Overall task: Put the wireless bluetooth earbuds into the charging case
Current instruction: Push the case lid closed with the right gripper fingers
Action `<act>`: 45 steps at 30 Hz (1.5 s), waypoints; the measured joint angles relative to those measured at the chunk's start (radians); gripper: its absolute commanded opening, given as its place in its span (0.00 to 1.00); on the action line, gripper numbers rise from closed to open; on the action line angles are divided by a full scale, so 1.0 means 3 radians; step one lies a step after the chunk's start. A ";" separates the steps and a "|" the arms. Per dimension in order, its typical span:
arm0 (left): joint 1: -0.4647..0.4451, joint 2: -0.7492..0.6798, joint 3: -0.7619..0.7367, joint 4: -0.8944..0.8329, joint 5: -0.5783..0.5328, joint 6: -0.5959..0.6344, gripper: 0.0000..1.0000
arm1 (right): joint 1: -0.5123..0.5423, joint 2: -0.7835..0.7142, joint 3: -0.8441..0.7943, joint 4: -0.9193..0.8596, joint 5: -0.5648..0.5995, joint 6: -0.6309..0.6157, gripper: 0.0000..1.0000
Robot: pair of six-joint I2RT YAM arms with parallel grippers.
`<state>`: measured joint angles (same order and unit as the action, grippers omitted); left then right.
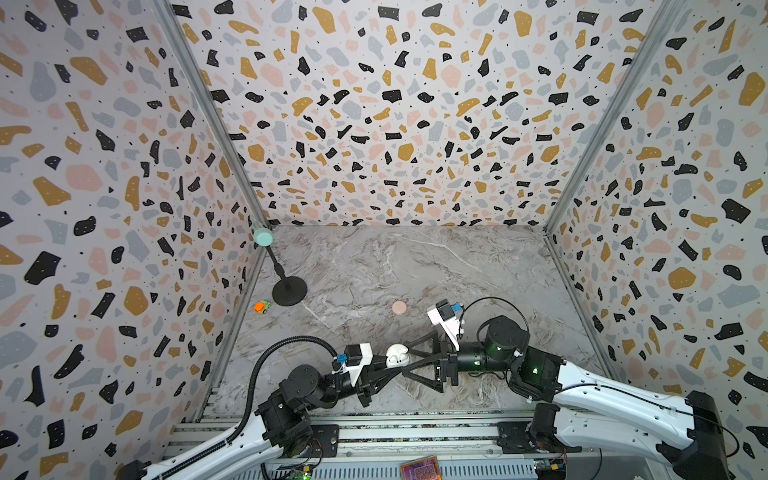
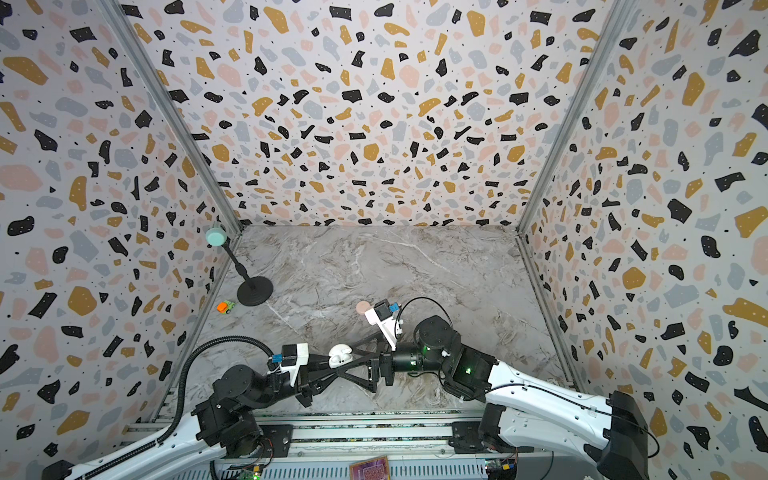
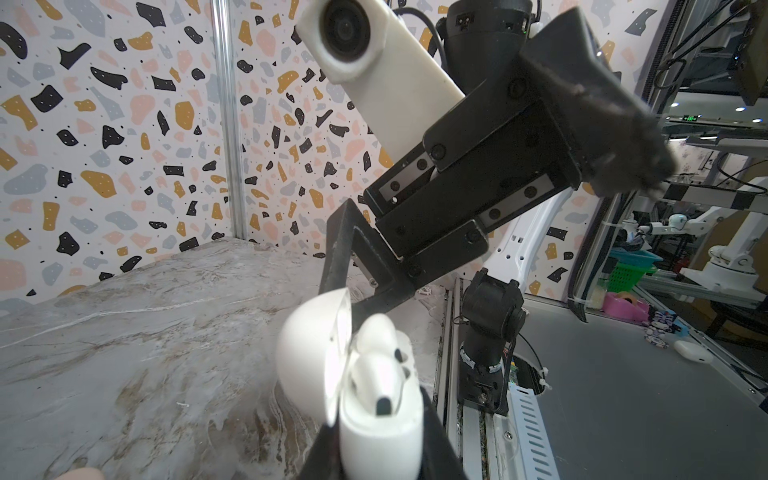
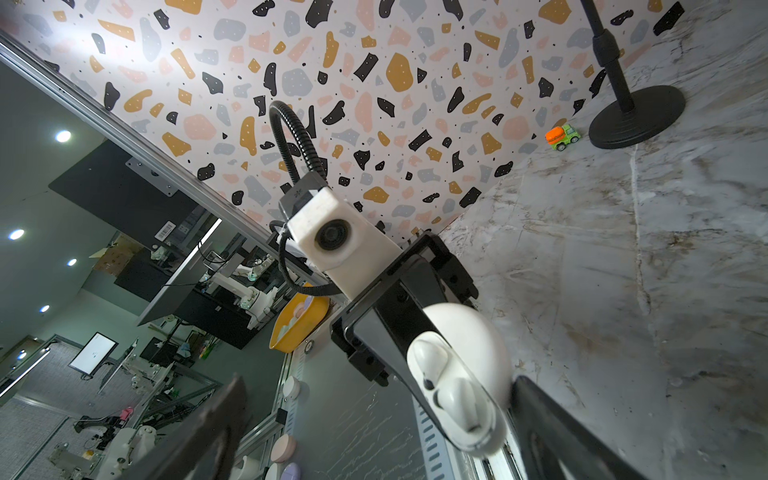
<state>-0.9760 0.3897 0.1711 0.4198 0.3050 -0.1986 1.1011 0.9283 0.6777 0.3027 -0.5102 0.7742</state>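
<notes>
Earbuds come first: you have two of them sitting side by side in the wells of the white charging case, with their rounded heads standing proud of the rim. For this case the inserting looks done or nearly so, though I cannot tell whether each is pressed fully home. Your left pincer is clamped on the lower body of the case, one finger on each flank, and appears to carry it just above the worktop. That is a sensible hold, since it leaves the wells and the hinged lid free and gives the other arm a steady target. The lid is swung open beside the earbuds. Your right pincer is spread wide and holds nothing. Its two fingers straddle the case, and the right wrist view puts the case close by one finger, but I cannot confirm contact. I read that spread as working room: from there you could seat a bud or push the lid shut. The case is smooth and rounded and gripped low, so a sideways shove may twist it in the left pincer. A closed pink case lies on the worktop beyond the right pincer. A toy car and a black stand sit well apart from both pincers. No other earbuds show.
</notes>
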 measured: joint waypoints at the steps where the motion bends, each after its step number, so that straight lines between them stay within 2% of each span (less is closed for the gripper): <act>1: -0.0001 0.0000 0.0000 0.0003 0.0000 0.0000 0.00 | -0.0001 -0.0017 -0.0009 0.0010 -0.0004 0.0009 0.99; 13: 0.0000 0.0032 0.0001 -0.0050 -0.0072 -0.0013 0.00 | 0.0033 -0.0324 -0.0072 0.0314 -0.0251 0.0034 0.99; 16: 0.0000 0.0032 0.0001 -0.0053 -0.0076 -0.0014 0.00 | 0.0036 -0.0402 -0.0072 0.0226 -0.0112 -0.0004 0.99; 21: 0.0001 0.0031 0.0001 -0.0052 -0.0060 -0.0015 0.00 | -0.0032 -0.0528 -0.0071 -0.0141 0.0355 -0.0058 0.99; 26: 0.0013 0.0031 0.0001 -0.0051 0.0001 -0.0024 0.00 | -0.0092 -0.0423 -0.0071 -0.0209 0.0432 -0.0053 0.99; 36: 0.0017 0.0052 0.0001 -0.0050 0.0094 -0.0080 0.00 | -0.0090 -0.0037 -0.0071 -0.0033 0.0140 -0.0011 1.00; 45: 0.0017 0.0051 0.0001 0.0000 0.0120 -0.0086 0.00 | -0.0070 0.0000 -0.0071 0.0137 -0.0106 0.0024 0.99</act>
<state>-0.9710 0.4049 0.1715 0.4198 0.3408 -0.2245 1.0801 0.9283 0.6563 0.3439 -0.5419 0.7815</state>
